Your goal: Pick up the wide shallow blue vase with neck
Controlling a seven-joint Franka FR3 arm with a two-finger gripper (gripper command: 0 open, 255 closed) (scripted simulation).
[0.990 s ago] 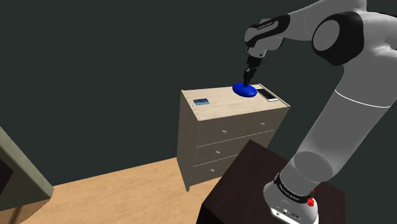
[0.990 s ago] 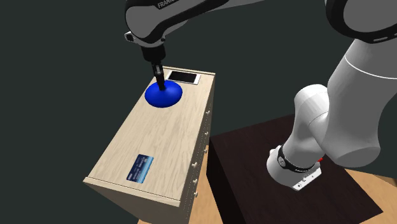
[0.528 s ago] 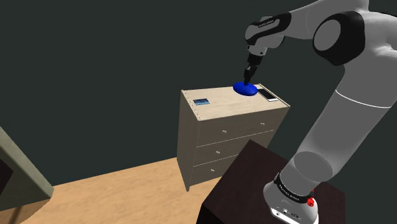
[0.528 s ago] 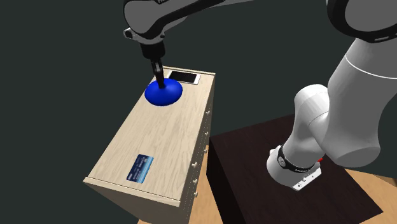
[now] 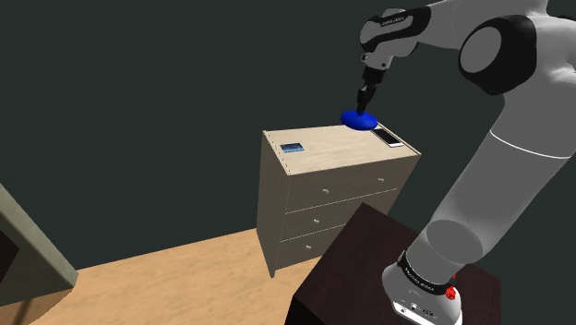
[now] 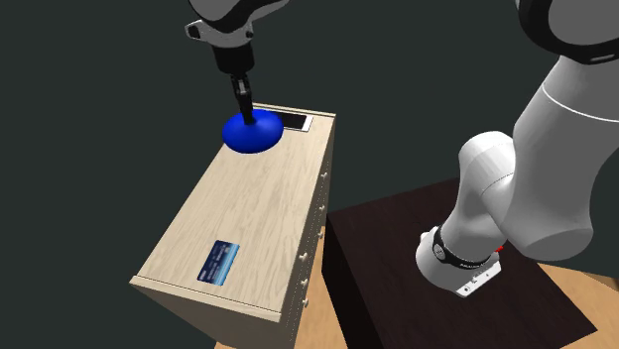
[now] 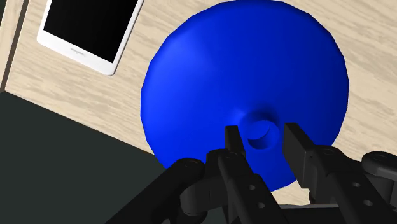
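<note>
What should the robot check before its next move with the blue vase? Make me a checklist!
1. Hold on the neck: the gripper clasps the blue vase by its neck from both sides. Ok.
2. Vase off the dresser: it looks raised above the top. Ok.
3. White phone out of the way: it lies beside the vase, apart from it. Ok.
4. Blue card out of the way: it lies at the dresser's other end. Ok.
5. Hold tight enough not to slip: cannot tell.

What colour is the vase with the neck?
Solid blue; the vase shows best in the wrist view.
</note>
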